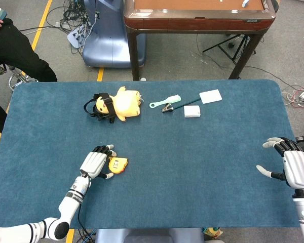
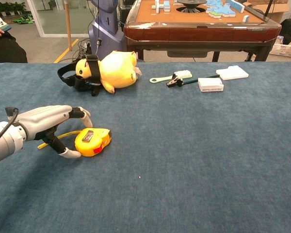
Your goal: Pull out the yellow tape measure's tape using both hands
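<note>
The yellow tape measure (image 2: 93, 141) lies on the blue table (image 2: 194, 160) near the front left, also seen as the tape measure (image 1: 118, 164) from the head. A short length of yellow tape (image 2: 63, 136) sticks out to its left, under my left hand (image 2: 48, 124). That left hand (image 1: 95, 163) cups the case's left end: the thumb touches its near side, and the curled fingers come down at its far side. My right hand (image 1: 295, 167) hovers at the table's right edge with its fingers spread and nothing in it. The chest view does not show it.
A yellow plush duck with a black strap (image 2: 104, 70) lies at the back left. A green brush (image 2: 170, 76), a clip, a dark pen and two white boxes (image 2: 210, 84) lie at the back right. A wooden table (image 1: 197, 15) stands beyond. A person sits at the far left.
</note>
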You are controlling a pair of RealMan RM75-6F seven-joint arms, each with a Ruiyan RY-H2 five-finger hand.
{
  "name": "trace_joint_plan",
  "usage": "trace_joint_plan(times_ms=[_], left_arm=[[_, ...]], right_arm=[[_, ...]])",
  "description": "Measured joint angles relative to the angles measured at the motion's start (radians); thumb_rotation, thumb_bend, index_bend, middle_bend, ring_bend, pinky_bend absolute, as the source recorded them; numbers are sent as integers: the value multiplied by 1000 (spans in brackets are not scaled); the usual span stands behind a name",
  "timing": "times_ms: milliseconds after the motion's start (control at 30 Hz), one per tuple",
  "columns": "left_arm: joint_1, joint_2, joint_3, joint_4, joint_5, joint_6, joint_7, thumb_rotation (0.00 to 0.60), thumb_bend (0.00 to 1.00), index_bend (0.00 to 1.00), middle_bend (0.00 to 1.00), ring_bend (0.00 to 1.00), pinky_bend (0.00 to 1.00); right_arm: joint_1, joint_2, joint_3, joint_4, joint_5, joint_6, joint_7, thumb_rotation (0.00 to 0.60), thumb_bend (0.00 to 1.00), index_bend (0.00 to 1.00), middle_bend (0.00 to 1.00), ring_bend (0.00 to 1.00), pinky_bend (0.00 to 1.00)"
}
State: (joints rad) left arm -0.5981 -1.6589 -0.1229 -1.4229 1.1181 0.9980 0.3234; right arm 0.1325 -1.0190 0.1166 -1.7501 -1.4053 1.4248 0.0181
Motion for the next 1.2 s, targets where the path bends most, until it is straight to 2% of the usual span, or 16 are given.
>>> trace_joint_plan(times_ms=[300,367,500,633,900,1200], left_arm=[[-5,-1,-5,-8,-19,-28,-32,600,153,341,177,122,95],[-6,-2,-8,-5,-16,-29,-47,600,153,367,221,148,95],[-5,-8,-14,11,1,-26,-95,600,154,430,377,250,95],[-3,-10,-22,32,17,-32,-166,600,154,465,450,306,95],[5,16,-36,44,54,-47,-305,600,154,489,484,334,95],[7,69,-71,0,111,-48,-480,600,154,491,484,334,99]], right_arm=[[-5,6,1,-6,-1,6,-3,600,91,378,298,212,219],[-6,7,1,-9,0,6,-4,600,91,378,298,212,219],[-5,9,2,-14,-1,5,-10,600,92,378,298,212,219],[3,13,5,-24,-4,-2,-21,600,92,378,298,212,219],[45,25,17,-59,-14,-53,-35,600,143,378,306,212,219],[160,59,49,-139,-13,-209,-20,600,155,378,349,229,228]])
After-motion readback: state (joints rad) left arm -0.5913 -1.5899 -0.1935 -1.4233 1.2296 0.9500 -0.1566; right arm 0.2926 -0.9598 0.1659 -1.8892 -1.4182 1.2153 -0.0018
